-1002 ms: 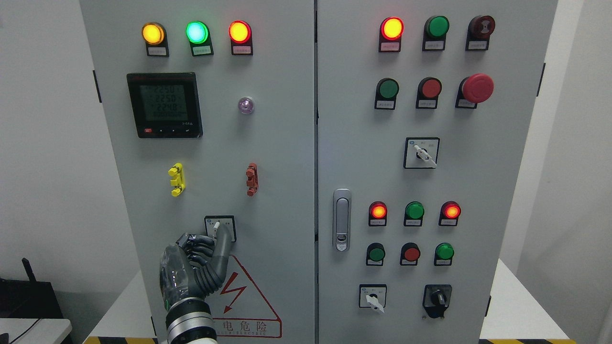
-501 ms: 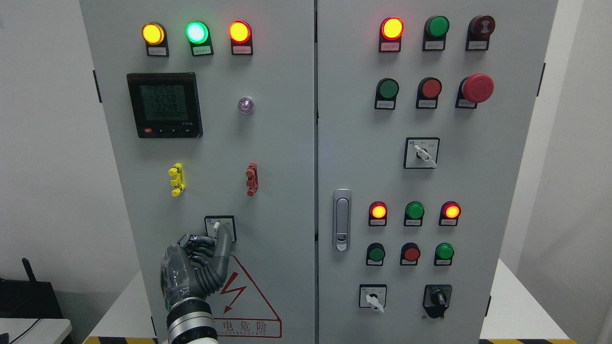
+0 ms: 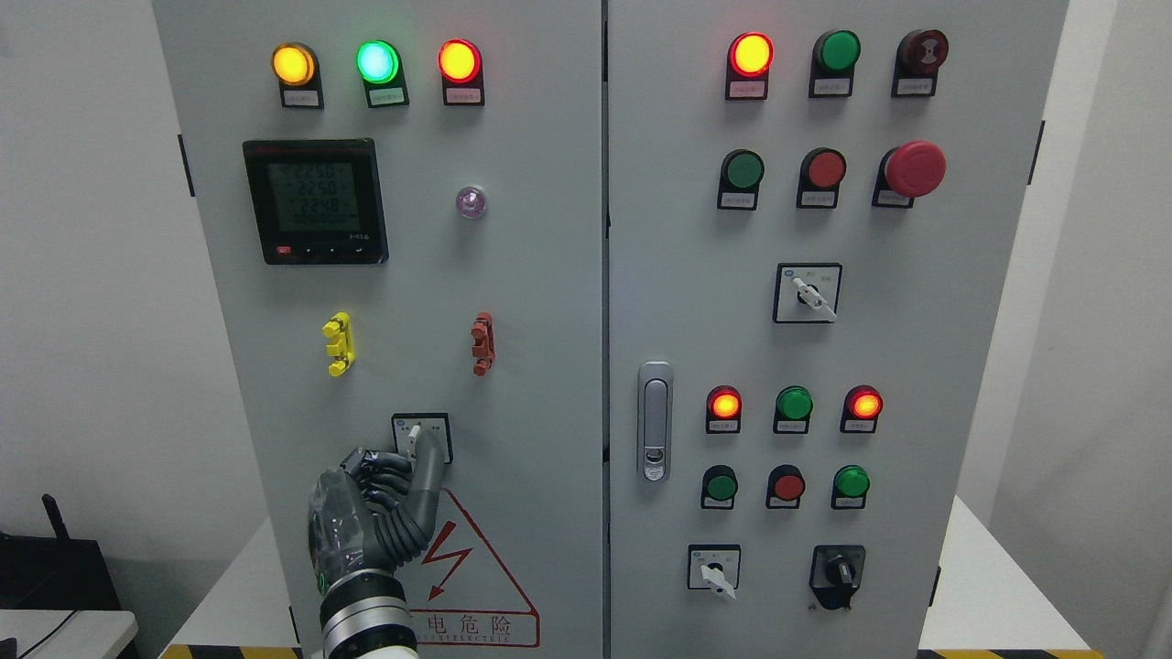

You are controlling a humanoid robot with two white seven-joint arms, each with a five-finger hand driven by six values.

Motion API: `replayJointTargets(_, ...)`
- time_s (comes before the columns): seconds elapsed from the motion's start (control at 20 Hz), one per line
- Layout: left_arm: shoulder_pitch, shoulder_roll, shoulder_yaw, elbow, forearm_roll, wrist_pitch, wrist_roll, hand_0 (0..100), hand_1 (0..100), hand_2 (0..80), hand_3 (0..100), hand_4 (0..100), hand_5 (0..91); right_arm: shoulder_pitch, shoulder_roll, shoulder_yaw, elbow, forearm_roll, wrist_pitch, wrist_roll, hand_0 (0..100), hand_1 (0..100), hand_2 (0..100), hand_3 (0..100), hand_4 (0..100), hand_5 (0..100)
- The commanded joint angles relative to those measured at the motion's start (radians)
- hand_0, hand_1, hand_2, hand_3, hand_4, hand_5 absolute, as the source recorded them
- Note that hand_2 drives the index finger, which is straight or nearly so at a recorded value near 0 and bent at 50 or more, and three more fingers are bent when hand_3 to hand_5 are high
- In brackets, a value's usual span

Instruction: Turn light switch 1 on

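Observation:
My left hand (image 3: pixel 414 450) reaches up from the lower left to the small rotary switch (image 3: pixel 421 437) low on the cabinet's left door. The thumb (image 3: pixel 427 467) lies up against the switch's white lever (image 3: pixel 414 432). The other fingers (image 3: pixel 380 476) are curled just left of the lever and close in on its lower end. The lever points up and slightly left, and its base is hidden behind the hand. My right hand does not show.
A grey two-door control cabinet (image 3: pixel 549 302) fills the view. Its left door carries lit lamps, a meter (image 3: pixel 316 201), yellow and red clips, and a warning triangle (image 3: pixel 467 577). The right door has a handle (image 3: pixel 654 421), push buttons, a red emergency button (image 3: pixel 914 168) and several rotary switches.
The left hand has stayed on the switch and shifted by only a few pixels. The lever's angle and the lamps look the same.

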Motion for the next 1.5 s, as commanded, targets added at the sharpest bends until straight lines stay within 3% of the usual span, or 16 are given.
replayJointTargets(0.0, -0.002, 0.001, -0.002, 0.001, 0.0, 0.001, -0.015, 30, 40, 61.7, 81, 85, 79.3, 0.0, 0.0, 0.02, 0.0, -0.026, 0.001, 0.001, 12, 39, 0, 0, 0, 0)
replayJointTargets(0.7, -0.003, -0.001, -0.002, 0.001, 0.0, 0.001, -0.018, 46, 36, 63.9, 82, 85, 80.1, 0.0, 0.0, 0.02, 0.0, -0.026, 0.001, 0.001, 12, 39, 0, 0, 0, 0)
replayJointTargets(1.45, -0.009, -0.001, 0.0, 0.001, 0.0, -0.001, -0.03, 54, 28, 65.4, 83, 86, 80.8, 0.0, 0.0, 0.02, 0.0, -0.026, 0.001, 0.001, 12, 39, 0, 0, 0, 0)
